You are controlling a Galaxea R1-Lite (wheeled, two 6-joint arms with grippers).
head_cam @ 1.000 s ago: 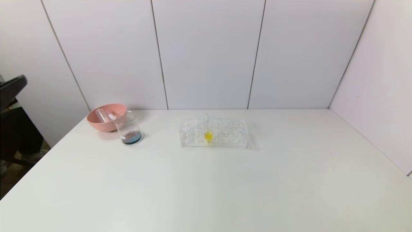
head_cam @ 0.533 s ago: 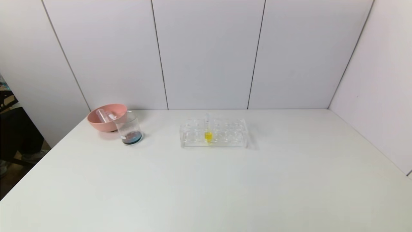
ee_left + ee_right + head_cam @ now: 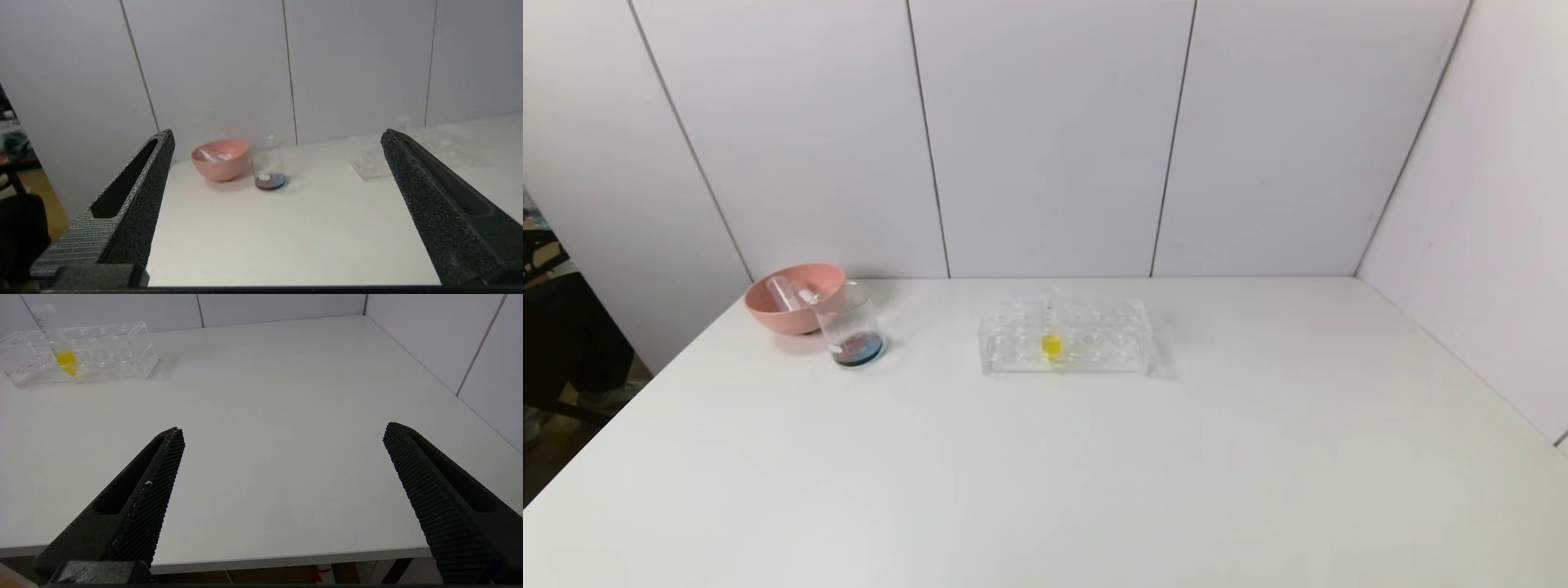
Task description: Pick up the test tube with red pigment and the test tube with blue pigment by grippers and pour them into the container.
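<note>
The container, a clear beaker [image 3: 851,331], stands at the table's back left with a shallow layer of dark blue-red liquid; it also shows in the left wrist view [image 3: 268,167]. No tube with red or blue liquid is in view. Two empty-looking clear tubes [image 3: 788,292] lie in the pink bowl [image 3: 768,306]. My left gripper [image 3: 278,132] is open and empty, held back from the table's near left side and facing the beaker. My right gripper [image 3: 284,428] is open and empty over the table's front right edge. Neither gripper shows in the head view.
A clear tube rack [image 3: 1094,359] stands at the back middle and holds one tube with yellow liquid [image 3: 1051,343], also seen in the right wrist view [image 3: 65,359]. The pink bowl [image 3: 220,163] touches the beaker's far left side. White walls close the back and right.
A dark arm part at the head view's left edge one second ago has gone out of view. The beaker, bowl and rack have not moved.
</note>
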